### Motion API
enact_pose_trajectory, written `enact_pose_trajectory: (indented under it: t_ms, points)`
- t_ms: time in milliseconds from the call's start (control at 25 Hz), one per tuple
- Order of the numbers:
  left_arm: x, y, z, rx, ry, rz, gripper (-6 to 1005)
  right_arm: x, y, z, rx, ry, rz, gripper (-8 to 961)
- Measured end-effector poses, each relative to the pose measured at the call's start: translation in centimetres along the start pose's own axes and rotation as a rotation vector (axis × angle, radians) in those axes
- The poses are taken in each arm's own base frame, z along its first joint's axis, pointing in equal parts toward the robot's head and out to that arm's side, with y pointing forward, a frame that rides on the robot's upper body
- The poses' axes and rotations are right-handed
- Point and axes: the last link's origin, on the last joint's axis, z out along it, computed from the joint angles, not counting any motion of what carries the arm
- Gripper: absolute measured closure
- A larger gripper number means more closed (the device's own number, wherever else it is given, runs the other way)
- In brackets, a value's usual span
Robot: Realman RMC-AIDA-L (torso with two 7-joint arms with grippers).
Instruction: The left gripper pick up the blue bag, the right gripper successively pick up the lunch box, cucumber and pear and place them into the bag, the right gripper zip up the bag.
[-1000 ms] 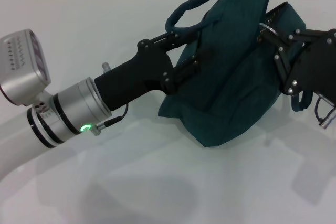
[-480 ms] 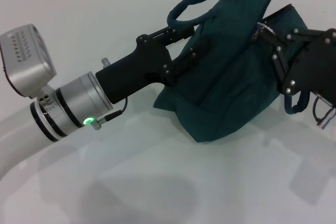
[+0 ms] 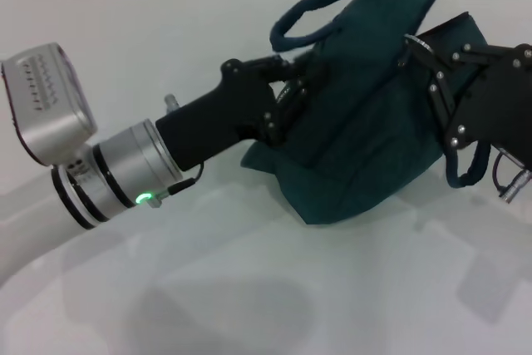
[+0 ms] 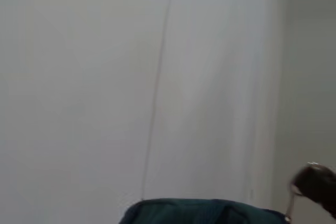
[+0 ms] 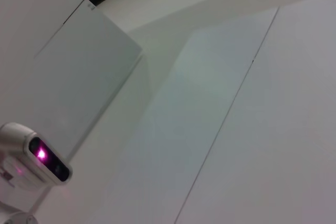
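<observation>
One blue bag [image 3: 357, 130], slumped on its side toward the far right of the table [image 3: 249, 288], with one loop handle [image 3: 307, 18] arched up at the far side and the other drooping at the right end. Shows only as a teal ridge in the left wrist view.

Compared with a second ago, sits a touch higher and more rotated: near left corner shifted outward and lifted, top edge nudged toward the right edge of the table. Looks like a tug against the zip, so probably the closing step, late in the task.

Nothing of the bag's inside visible; no foil lining on show, mouth apparently drawn together, though how far the zip has run cannot be told. No lunch box, cucumber or pear anywhere on the table, so presumably packed already, judging by the bulge alone.

Against the bag's left flank, just under the raised handle, the left gripper [image 3: 287, 93], turned a little from a second ago and now closing, still partly open. At the bag's right end, touching the top seam where a small metal ring [image 3: 410, 40] glints, the right gripper [image 3: 424, 60]; whether clamped on that ring cannot be told.
</observation>
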Motion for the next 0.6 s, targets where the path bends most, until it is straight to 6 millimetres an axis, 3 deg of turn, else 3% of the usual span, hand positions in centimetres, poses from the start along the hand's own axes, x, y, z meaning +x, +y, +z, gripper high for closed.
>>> enact_pose_trajectory:
  t_ms: [440,600]
  points:
    - [0.07,0.44,0.7,-0.045,-0.005,0.064,930,0.23,0.32,0.48,0.002,0.012,0.034,945]
    - [0.09,0.11,0.29,-0.009,0.005,0.097,948,0.26,0.3,0.72,0.006,0.012,0.095,945]
